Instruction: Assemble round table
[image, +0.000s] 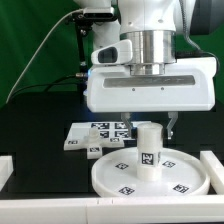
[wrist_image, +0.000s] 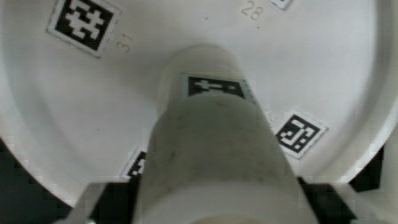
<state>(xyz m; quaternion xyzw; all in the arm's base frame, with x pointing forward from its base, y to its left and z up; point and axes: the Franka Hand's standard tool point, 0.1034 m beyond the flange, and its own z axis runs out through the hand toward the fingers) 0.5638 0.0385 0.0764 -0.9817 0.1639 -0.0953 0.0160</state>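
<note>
In the exterior view the arm comes down from above, and the broad white body of the gripper (image: 150, 130) sits right over the short cylindrical leg (image: 149, 148). The leg stands upright on the large rimmed round disc (image: 120, 178), near the disc's middle, with a black-and-white tag on its side. More tags lie flat on the disc's face. One grey finger (image: 172, 126) hangs against the leg on the exterior view's right, and the other against it on the left. Behind the disc, on the black table (image: 40, 120), lie flat white tagged pieces (image: 100, 134) — a broad board, with smaller pieces in front of it. White blocks (image: 212, 166) stand at both lower sides of the frame.

The wrist view gives what the first cannot: a look straight down the leg (wrist_image: 217, 140). The leg fills the middle of the picture, with a tag low on its side, near the disc (wrist_image: 71, 110). The disc spreads behind it, showing one tag near the rim and another beside the leg. The gripper (wrist_image: 217, 197) straddles the leg, with a dark finger (wrist_image: 107, 198) close against either flank. The jaws are pressing the leg, not merely flanking it. This view shows only slivers of the table and nothing of the pieces behind the disc.
</note>
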